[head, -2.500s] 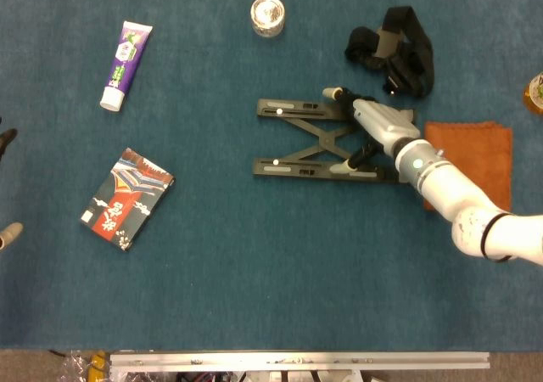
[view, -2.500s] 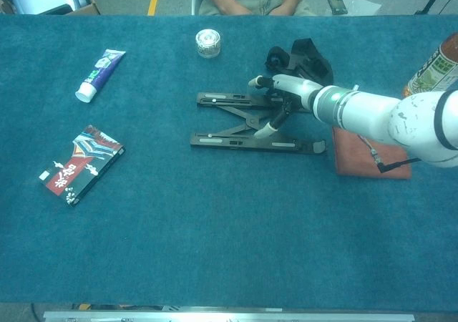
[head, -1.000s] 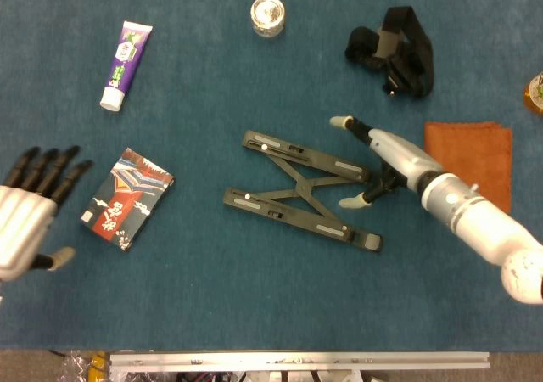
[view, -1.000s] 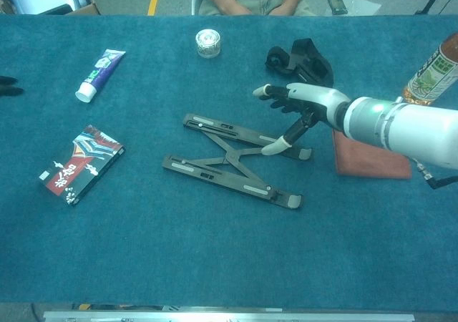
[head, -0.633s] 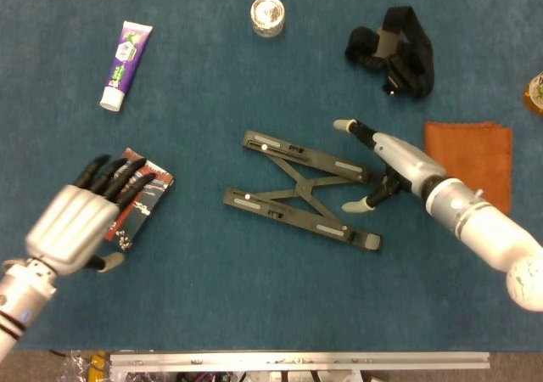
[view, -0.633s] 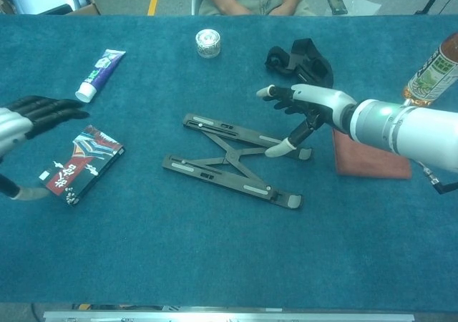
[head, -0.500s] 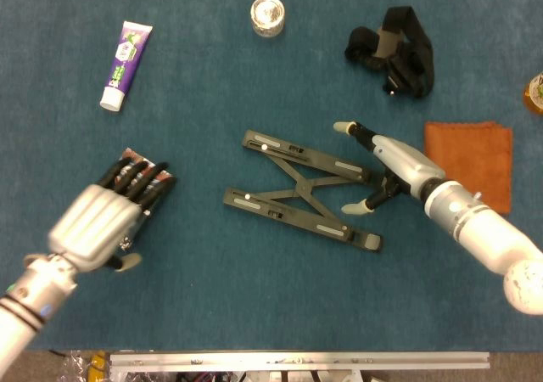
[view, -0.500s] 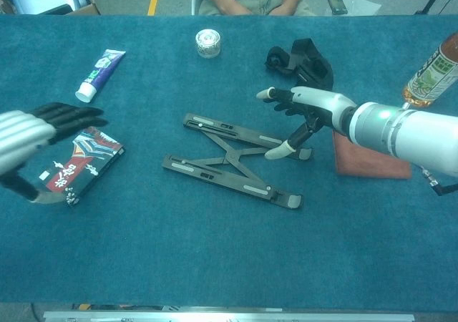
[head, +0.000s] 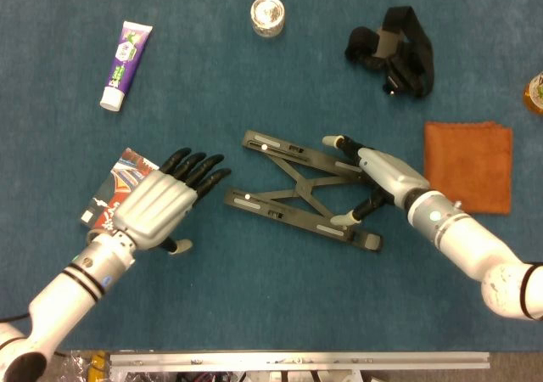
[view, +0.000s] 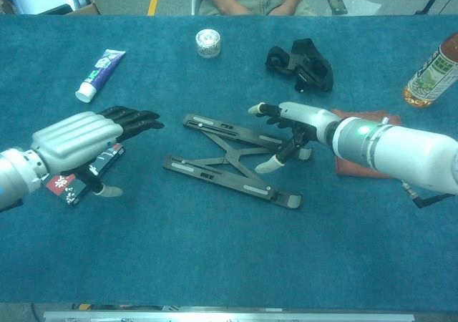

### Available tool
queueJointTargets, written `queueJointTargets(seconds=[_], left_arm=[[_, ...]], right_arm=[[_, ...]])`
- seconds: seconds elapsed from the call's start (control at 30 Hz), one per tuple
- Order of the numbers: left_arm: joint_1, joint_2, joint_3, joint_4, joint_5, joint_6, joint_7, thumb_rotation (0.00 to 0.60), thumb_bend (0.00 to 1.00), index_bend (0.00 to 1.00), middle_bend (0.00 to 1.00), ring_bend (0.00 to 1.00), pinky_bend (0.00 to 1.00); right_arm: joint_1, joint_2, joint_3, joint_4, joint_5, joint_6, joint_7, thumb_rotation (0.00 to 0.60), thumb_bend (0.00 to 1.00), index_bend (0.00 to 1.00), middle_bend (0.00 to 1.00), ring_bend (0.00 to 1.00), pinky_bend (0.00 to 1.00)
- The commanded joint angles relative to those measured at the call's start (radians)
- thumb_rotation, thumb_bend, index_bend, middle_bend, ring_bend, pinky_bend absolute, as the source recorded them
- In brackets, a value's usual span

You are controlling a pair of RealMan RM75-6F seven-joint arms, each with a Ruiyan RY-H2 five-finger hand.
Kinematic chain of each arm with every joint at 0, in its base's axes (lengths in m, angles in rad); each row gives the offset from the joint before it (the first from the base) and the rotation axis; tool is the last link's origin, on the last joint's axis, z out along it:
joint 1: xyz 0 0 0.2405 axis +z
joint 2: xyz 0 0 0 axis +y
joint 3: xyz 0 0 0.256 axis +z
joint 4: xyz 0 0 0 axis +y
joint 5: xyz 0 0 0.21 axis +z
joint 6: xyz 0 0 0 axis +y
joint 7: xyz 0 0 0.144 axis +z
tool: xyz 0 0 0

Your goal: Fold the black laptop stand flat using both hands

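Note:
The black laptop stand (head: 295, 196) lies on the blue table, its two rails spread apart and joined by crossed struts; the chest view shows the stand (view: 227, 162) at mid-table. My left hand (head: 160, 201) hovers just left of the stand's left end with its fingers stretched toward it, holding nothing. My right hand (head: 375, 175) reaches over the stand's right end, fingers spread. Its thumb lies by the near rail and a finger by the far rail. I cannot tell whether they touch. In the chest view, left hand (view: 84, 139) and right hand (view: 297, 124) flank the stand.
A patterned box (head: 109, 188) lies partly under my left hand. A toothpaste tube (head: 125, 53) and small jar (head: 267, 14) sit at the back. A black strap bundle (head: 394, 49), orange cloth (head: 469, 165) and bottle (view: 429, 63) are on the right.
My left hand has swept in from the left edge to the stand's left end. My right hand has shifted toward the near side over the right end. The stand has stayed put over the last second.

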Motion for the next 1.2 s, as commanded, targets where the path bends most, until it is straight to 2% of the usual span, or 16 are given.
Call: queueJointTargets(seconds=[0.03,0.53,1.2], left_arm=[[-0.023,-0.031,-0.011,0.022,-0.026,-0.015,0.008,0.6,0.13,0.0,0.0,0.0,0.0],[-0.089,-0.167,-0.033,0.133,-0.128,-0.033,0.011,0.6,0.13,0.0,0.0,0.0,0.0],[-0.128,-0.272,-0.038,0.225,-0.219,-0.023,-0.014,0.6,0.13,0.0,0.0,0.0,0.0]], right_arm=[[0.008,-0.015,0.002,0.014,0.016,0.004,-0.009,0.585,0.0,0.0,0.0,0.0,0.0],[0.014,-0.063,0.016,0.051,0.039,-0.015,-0.009,0.584,0.0,0.0,0.0,0.0,0.0],[0.028,-0.08,0.037,0.073,0.065,-0.026,-0.008,0.584,0.0,0.0,0.02,0.0,0.0]])
